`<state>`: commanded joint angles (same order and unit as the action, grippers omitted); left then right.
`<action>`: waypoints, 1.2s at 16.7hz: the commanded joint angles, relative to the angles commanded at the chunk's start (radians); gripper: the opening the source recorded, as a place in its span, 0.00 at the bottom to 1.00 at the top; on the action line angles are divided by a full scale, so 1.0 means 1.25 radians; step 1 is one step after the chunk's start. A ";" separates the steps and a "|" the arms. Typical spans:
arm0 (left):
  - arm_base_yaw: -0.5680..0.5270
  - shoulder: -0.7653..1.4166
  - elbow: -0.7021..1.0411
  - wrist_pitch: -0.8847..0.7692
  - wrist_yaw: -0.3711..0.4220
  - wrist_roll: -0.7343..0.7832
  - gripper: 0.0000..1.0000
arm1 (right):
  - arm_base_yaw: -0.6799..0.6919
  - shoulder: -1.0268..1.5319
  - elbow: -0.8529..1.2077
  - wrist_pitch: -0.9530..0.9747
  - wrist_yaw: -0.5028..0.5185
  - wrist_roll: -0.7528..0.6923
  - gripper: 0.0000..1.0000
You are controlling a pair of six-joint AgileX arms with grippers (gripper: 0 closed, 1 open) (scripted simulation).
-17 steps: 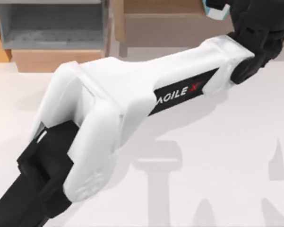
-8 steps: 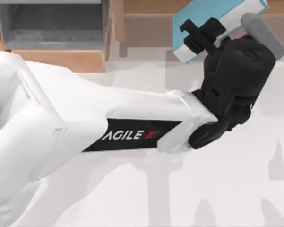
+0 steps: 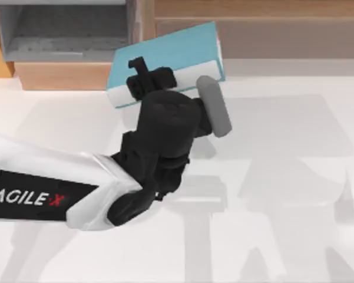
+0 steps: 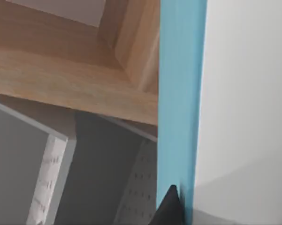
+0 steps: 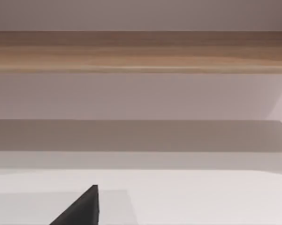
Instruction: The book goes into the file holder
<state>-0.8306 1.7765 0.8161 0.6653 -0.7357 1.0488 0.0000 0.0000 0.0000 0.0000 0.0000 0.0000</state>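
The left gripper (image 3: 142, 79) is clamped on the book (image 3: 171, 56), its dark fingers pinching the lower edge of the teal cover. Half a second ago the book hung over the long wooden shelf (image 3: 271, 23), well to the right of the file holder (image 3: 65, 35); a second ago only a corner of it showed at the picture's upper edge. It now sits just beside the file holder's right wooden panel, tilted, its left end near the holder's front lip and its right end over the shelf's left end. The arm has swung leftward toward the holder, carrying the book with it.

In the inspector's judgement the transfer is well advanced but not complete: the book is outside the compartment and will probably need turning to line up with the opening before it goes in.

In the left wrist view the book (image 4: 180, 103) runs as a teal band with white page edges alongside, and the file holder (image 4: 98, 173) shows grey walls beyond it under a wooden panel.

Limits of observation: the wrist hides the lower middle of the book from above; the file holder is cut off at the picture's upper edge, so its depth and back wall cannot be judged; the book's height over the table cannot be told. The right gripper (image 5: 80, 206) appears as one dark fingertip facing the shelf (image 5: 141, 51); whether it is open cannot be told.
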 joint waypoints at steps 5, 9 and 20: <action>0.177 -0.086 -0.147 0.037 0.138 0.176 0.00 | 0.000 0.000 0.000 0.000 0.000 0.000 1.00; 0.325 -0.095 -0.144 0.062 0.272 0.287 0.00 | 0.000 0.000 0.000 0.000 0.000 0.000 1.00; 0.481 -0.018 -0.068 0.066 0.452 0.385 0.00 | 0.000 0.000 0.000 0.000 0.000 0.000 1.00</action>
<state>-0.2291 1.7537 0.7307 0.7483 -0.1713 1.5305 0.0000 0.0000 0.0000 0.0000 0.0000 0.0000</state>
